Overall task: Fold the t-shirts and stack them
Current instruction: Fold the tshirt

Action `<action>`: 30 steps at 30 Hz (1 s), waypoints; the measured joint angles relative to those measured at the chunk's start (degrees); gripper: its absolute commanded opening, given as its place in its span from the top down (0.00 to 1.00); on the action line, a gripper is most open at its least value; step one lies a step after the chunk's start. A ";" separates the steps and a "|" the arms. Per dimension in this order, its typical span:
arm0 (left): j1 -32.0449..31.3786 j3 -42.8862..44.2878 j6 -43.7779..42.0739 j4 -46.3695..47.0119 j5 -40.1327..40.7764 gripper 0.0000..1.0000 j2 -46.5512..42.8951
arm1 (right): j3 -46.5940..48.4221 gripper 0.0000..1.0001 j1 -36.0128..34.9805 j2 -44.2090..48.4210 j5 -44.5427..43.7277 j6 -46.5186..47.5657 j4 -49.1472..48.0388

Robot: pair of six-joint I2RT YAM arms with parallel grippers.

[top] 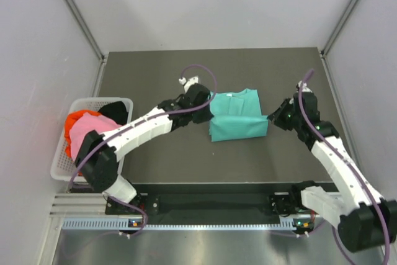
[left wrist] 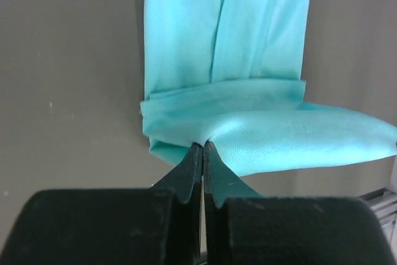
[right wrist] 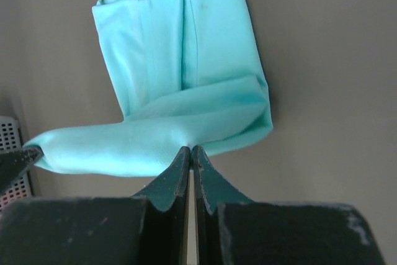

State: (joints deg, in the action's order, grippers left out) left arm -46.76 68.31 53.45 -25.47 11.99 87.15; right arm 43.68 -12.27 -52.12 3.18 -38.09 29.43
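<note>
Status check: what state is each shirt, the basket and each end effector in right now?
Teal shirt, partly folded, near fold pinched at both ends.
Left end effector, shut on teal shirt's left end.
Right end effector, shut on teal shirt's right end.
Basket, upright, holding three shirts.
Pink shirt, crumpled in basket.
Red-orange shirt, crumpled in basket, beside pink.
Black shirt, crumpled in basket's far end.

The soft teal cloth t-shirt (left wrist: 248, 122) runs past the picture's top edge beyond the left gripper (left wrist: 203, 148), and the fold caught between its closed fingers is in view. Well left of the right gripper (right wrist: 190, 151), the white plastic lattice basket (right wrist: 7, 131) is cut by the edge; only a corner shows.
</note>
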 measured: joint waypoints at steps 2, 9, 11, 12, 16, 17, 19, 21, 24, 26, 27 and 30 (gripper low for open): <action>3.43 2.36 -1.36 0.63 -2.49 1.00 3.04 | 2.01 1.00 0.02 -5.29 0.37 0.90 -2.16; 12.37 12.72 -5.27 3.37 -11.58 1.00 15.85 | 11.76 0.99 0.94 -22.56 1.64 4.04 -7.52; 14.03 15.21 -5.81 5.07 -13.90 1.00 19.21 | 15.10 0.98 1.64 -27.34 2.23 4.83 -8.61; 14.78 16.39 -5.97 5.79 -15.15 1.00 20.72 | 16.46 0.98 2.10 -29.42 2.56 5.14 -9.20; 17.70 19.74 -6.29 9.90 -19.34 1.00 26.23 | 21.62 0.96 4.35 -38.12 5.22 6.05 -11.26; 18.49 20.68 -6.29 10.97 -20.41 1.00 27.85 | 22.84 0.96 4.98 -40.24 6.23 6.14 -11.67; 19.82 22.67 -6.25 13.25 -22.49 1.00 30.93 | 24.65 0.96 5.90 -43.78 7.91 6.23 -12.59; 21.27 24.90 -6.03 16.37 -25.33 1.00 34.51 | 26.43 0.96 6.78 -47.36 9.79 6.25 -14.03; 22.82 27.54 -5.81 19.69 -28.46 1.00 39.15 | 28.44 0.96 7.48 -51.76 12.24 6.47 -16.33; 23.54 29.92 -5.84 21.27 -30.16 1.00 42.14 | 29.66 0.96 7.76 -54.16 13.68 6.51 -17.68; 23.80 31.28 -5.88 21.46 -30.64 1.00 43.50 | 30.18 0.95 7.91 -55.25 14.32 6.51 -18.43; 24.09 33.88 -6.05 22.49 -31.47 1.00 46.16 | 31.80 0.94 8.33 -57.92 16.20 6.51 -20.15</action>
State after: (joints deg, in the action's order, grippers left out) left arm -22.68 102.19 47.40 -2.98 -19.49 133.32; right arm 75.48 -3.95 -110.04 19.38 -31.57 9.28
